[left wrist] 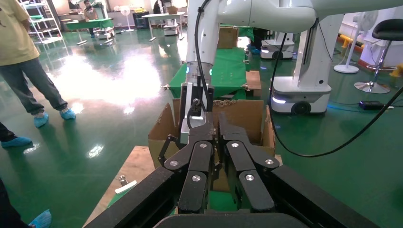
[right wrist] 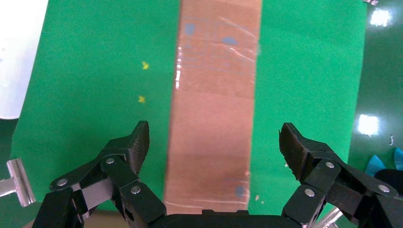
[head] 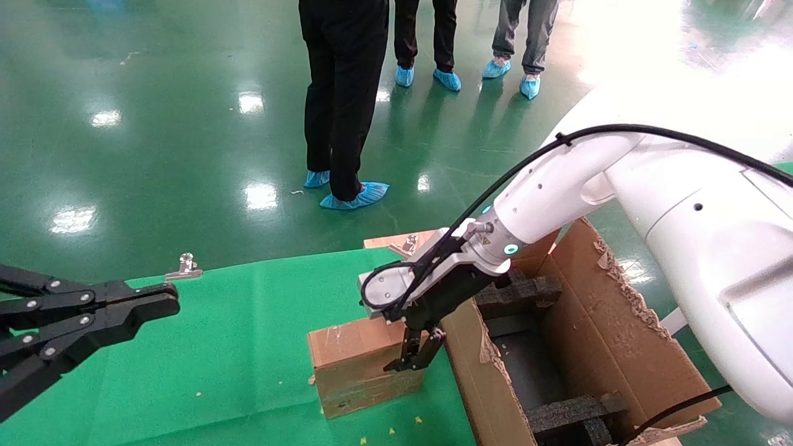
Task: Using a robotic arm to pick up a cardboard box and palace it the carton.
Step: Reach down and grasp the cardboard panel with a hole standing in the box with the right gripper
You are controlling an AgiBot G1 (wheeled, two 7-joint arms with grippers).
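The small flat cardboard box point(head: 353, 365) stands on its edge on the green cloth, just left of the carton point(head: 619, 347). The white robotic arm point(head: 557, 186) reaches down over it. My right gripper point(head: 414, 356) is open, with one finger on each side of the box's top edge. In the right wrist view the taped box point(right wrist: 214, 104) runs between the spread fingers of the right gripper point(right wrist: 214, 137), with gaps on both sides. The carton has ragged flaps and black foam inserts point(head: 520, 291). My left gripper point(head: 167, 303) is shut and empty at the far left.
Several people stand on the green floor beyond the table, the nearest point(head: 344, 99) close to its far edge. Metal clips point(head: 184, 266) hold the green cloth point(head: 235, 347). In the left wrist view, the left gripper point(left wrist: 215, 126) faces the carton point(left wrist: 247, 118); another white robot base point(left wrist: 299, 90) stands behind.
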